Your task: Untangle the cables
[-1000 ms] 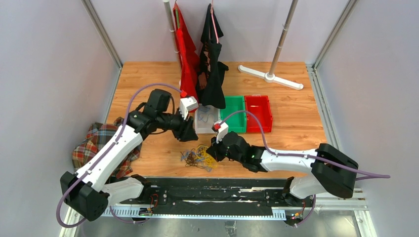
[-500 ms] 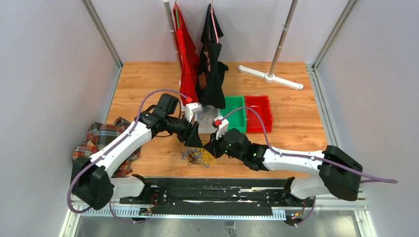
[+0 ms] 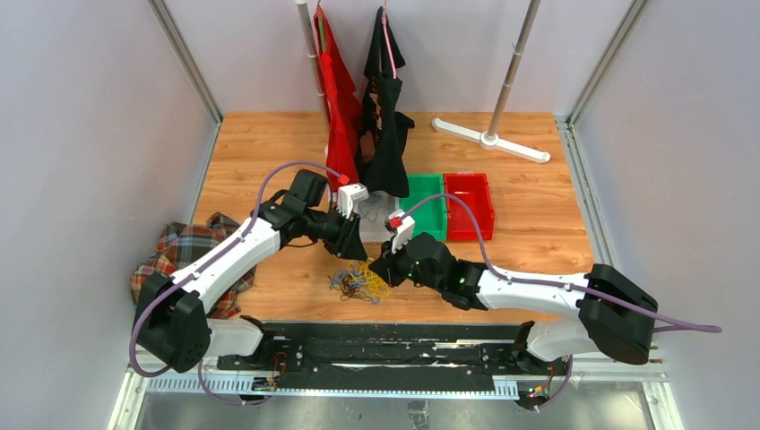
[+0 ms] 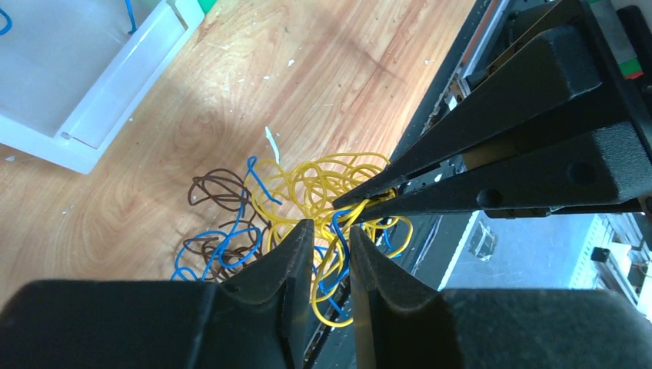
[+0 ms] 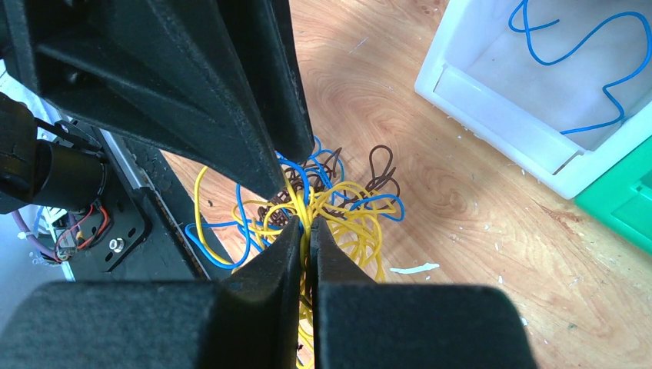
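Observation:
A tangle of yellow, blue and brown cables (image 3: pixel 358 282) lies on the wooden table near the front edge. In the left wrist view the yellow cable (image 4: pixel 323 173) is in the middle, with the brown cable (image 4: pixel 215 188) and the blue cable (image 4: pixel 223 238) to its left. My right gripper (image 5: pixel 306 220) is shut on yellow strands at the middle of the tangle. My left gripper (image 4: pixel 331 225) is just above the tangle, jaws narrowly open, with blue and yellow strands in the gap. The two grippers' tips nearly meet over the pile (image 3: pixel 367 264).
A white bin (image 3: pixel 375 215) with one blue cable (image 5: pixel 569 46) in it stands just behind the tangle. A green bin (image 3: pixel 423 208) and a red bin (image 3: pixel 469 206) stand to its right. A plaid cloth (image 3: pixel 184 255) lies left. Red and black garments (image 3: pixel 385 116) hang behind.
My left gripper has moved down towards the tangle. My right gripper has risen slightly over the pile and stays closed.

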You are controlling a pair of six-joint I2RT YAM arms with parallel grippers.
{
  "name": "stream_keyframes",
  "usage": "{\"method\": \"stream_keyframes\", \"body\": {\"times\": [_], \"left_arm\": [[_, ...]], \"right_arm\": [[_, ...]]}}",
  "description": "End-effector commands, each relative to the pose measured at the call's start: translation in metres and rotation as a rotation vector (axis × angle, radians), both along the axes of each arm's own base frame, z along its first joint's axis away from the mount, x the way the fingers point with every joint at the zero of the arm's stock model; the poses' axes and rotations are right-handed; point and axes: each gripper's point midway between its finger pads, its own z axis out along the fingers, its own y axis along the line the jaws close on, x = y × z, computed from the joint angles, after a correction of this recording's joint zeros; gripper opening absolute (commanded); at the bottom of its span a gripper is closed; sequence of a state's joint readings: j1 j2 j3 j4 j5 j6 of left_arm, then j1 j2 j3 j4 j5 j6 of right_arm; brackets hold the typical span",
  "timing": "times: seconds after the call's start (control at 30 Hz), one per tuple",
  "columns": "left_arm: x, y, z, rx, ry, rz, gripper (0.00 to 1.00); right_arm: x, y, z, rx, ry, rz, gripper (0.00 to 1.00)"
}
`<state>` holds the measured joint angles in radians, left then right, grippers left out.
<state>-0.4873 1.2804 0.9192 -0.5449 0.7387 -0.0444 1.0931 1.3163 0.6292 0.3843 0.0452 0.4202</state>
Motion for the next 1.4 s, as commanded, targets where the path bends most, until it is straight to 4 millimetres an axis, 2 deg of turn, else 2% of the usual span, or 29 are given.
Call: {"method": "stream_keyframes", "body": {"times": [0.0, 0.1, 0.2, 0.3, 0.63, 0.73, 0.83, 1.1, 1.37], "left_arm": [[0.010, -0.003, 0.005, -0.010, -0.023, 0.033, 0.27], [0.011, -0.003, 0.008, -0.027, -0.011, 0.049, 0.28], [0.011, -0.005, 0.012, -0.059, 0.005, 0.055, 0.34], [0.010, -0.006, 0.014, -0.069, 0.006, 0.055, 0.36], [0.005, 0.002, 0.008, -0.021, -0.013, 0.024, 0.25], [0.003, 0.005, 0.007, -0.003, -0.016, 0.011, 0.16], [0.006, 0.007, 0.011, 0.006, -0.047, 0.011, 0.02], [0.021, 0.003, 0.044, -0.037, -0.146, 0.048, 0.01], [0.028, 0.009, 0.048, -0.014, -0.156, 0.085, 0.01]], "right_arm": [[0.002, 0.007, 0.019, 0.049, -0.023, 0.009, 0.01], [0.001, 0.009, 0.019, 0.053, -0.021, 0.015, 0.01], [0.001, 0.009, 0.019, 0.053, -0.019, 0.016, 0.01], [0.001, 0.009, 0.019, 0.053, -0.019, 0.013, 0.01], [0.002, 0.007, 0.019, 0.053, -0.018, 0.005, 0.01], [0.002, 0.007, 0.019, 0.054, -0.017, 0.004, 0.01], [0.002, 0.008, 0.019, 0.054, -0.015, 0.005, 0.00], [0.001, 0.007, 0.011, 0.038, -0.006, 0.005, 0.01], [0.001, 0.005, 0.005, 0.025, -0.001, 0.006, 0.01]]}}
